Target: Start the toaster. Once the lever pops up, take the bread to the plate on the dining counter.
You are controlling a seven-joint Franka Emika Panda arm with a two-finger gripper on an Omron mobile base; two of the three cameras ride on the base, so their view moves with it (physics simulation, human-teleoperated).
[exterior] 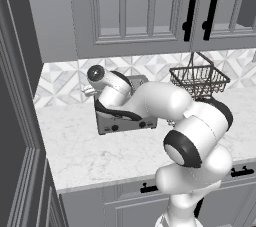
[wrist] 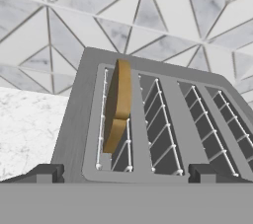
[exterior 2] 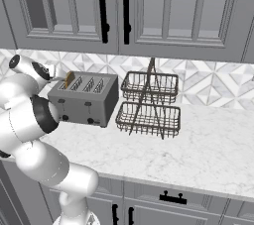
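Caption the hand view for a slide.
Open tool above the toaster, bread standing in its leftmost slot.

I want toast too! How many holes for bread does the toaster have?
4, side by side across the top of the toaster. The bread stands in the one at the left end in the hand view; the other three beside it look empty.

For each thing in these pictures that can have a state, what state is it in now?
toaster: upright on the worktop, four slots, three of them empty.
bread: on edge in the toaster's end slot, its top above the rim.
gripper: open above the toaster, holding nothing.
wire baskets: two tiers, both empty.
cabinet doors: shut.
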